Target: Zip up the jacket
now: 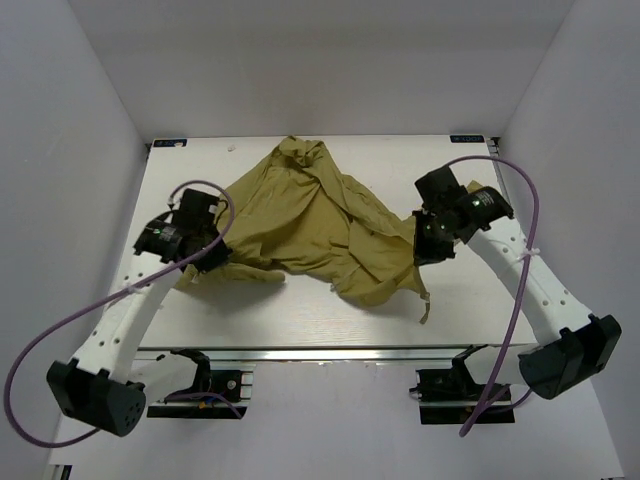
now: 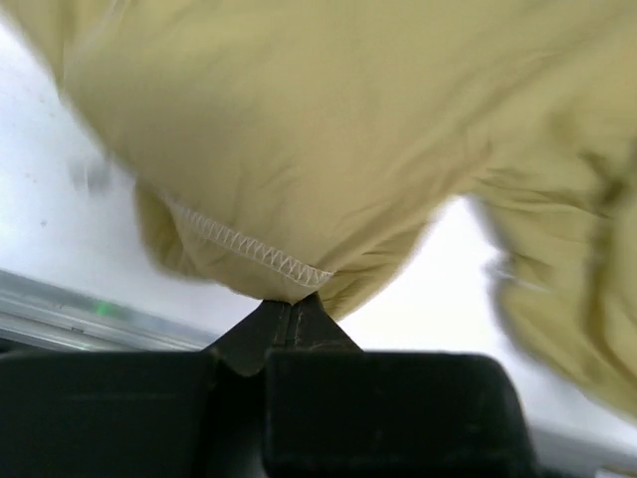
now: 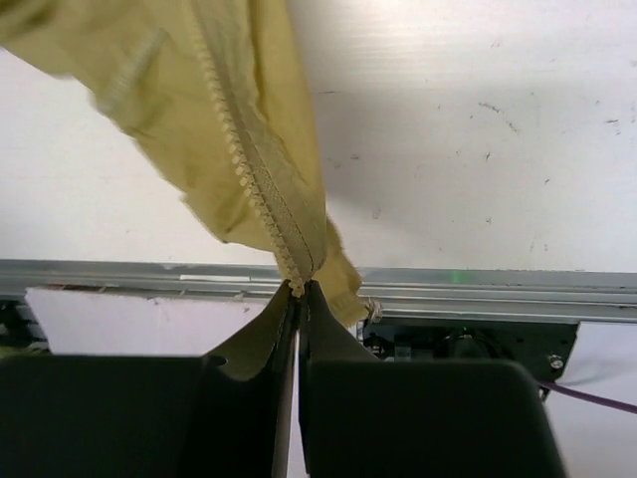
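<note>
The olive-yellow jacket [image 1: 300, 215] lies crumpled across the middle of the white table [image 1: 300, 320], open. My left gripper [image 1: 212, 258] is at its left edge. In the left wrist view this gripper [image 2: 291, 304] is shut on a fold of the jacket [image 2: 328, 129] just below a white zigzag-stitched hem [image 2: 249, 247]. My right gripper [image 1: 425, 252] is at the jacket's right edge. In the right wrist view it [image 3: 299, 291] is shut on the fabric edge at the lower end of a row of zipper teeth [image 3: 249, 169], which hangs well up off the table.
White walls enclose the table on the left, right and back. A metal rail [image 3: 498, 284] runs along the table's front edge. A short strip of the jacket [image 1: 425, 313] trails toward that edge. Purple cables [image 1: 60, 330] loop beside each arm.
</note>
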Motion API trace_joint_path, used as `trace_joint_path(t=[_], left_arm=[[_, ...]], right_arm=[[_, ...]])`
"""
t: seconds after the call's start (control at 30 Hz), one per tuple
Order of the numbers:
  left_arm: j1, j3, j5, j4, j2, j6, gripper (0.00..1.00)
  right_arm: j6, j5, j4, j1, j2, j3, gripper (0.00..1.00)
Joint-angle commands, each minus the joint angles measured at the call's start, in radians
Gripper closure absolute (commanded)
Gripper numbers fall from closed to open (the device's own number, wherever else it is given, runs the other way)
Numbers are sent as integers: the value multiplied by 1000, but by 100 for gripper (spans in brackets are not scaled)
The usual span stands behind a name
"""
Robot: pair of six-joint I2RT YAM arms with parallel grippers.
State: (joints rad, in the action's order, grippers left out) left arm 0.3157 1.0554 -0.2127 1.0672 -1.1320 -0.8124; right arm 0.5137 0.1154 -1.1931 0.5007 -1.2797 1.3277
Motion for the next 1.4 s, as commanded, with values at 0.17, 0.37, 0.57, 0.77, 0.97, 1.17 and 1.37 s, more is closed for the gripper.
trace_joint_path(t=[0.17,0.37,0.57,0.77,0.97,1.17,1.37], left_arm=[[-1,233,317,346,93,237,93],[-1,75,351,307,8,213,76],[-1,187,337,300,-11,251,2],[-1,259,237,13,-158,223,2],[-1,449,285,-343,-586,245,2],[37,986,254,-346,-1041,309,3],[37,1191,251,-436,-1296,314,15]], right_arm=[[-104,-144,-57,97,-208,191,100],[-147,-391,229,358,-386,104,100],[-230,-562,309,473,-515,140,54],[-270,-480,299,323,-414,105,26],[-242,-366,406,18,-322,-36,21],[-218,-247,529,-160,-429,-13,22],[-225,-158,566,-240,-572,47,25]])
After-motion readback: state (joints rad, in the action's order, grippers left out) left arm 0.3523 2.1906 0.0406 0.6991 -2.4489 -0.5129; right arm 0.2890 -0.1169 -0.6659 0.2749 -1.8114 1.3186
